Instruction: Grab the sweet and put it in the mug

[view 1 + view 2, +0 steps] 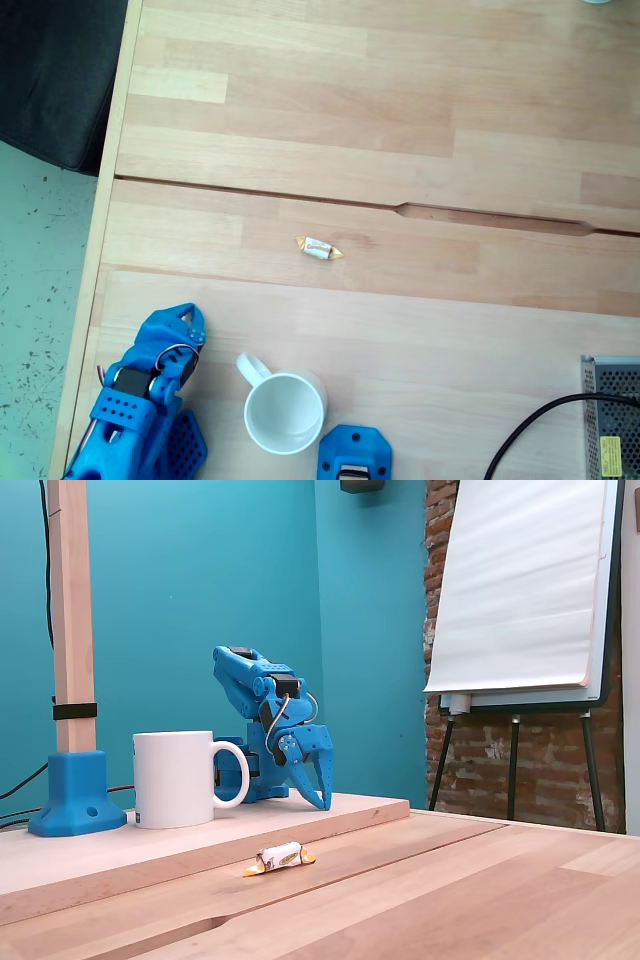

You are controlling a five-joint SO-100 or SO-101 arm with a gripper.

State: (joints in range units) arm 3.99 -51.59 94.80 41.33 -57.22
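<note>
Nothing done yet: sweet [319, 248] lies on bench beyond mug [285, 411]; my end effector [318, 792] beside mug, near-closed, empty.

A tiny wrapped sweet [319, 248] with yellow-gold twisted ends lies flat on the wooden worktop [400, 120]. Well apart, a plain white mug [285, 411] stands upright and empty.

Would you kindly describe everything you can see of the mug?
The mug is plain white, looks ceramic, and has one loop handle. It stands upright on the wooden table, and from above its round white inside looks empty. In the top-down fixed view the handle points up-left; in the side fixed view it faces right, toward the arm. Only the table touches it.
</note>
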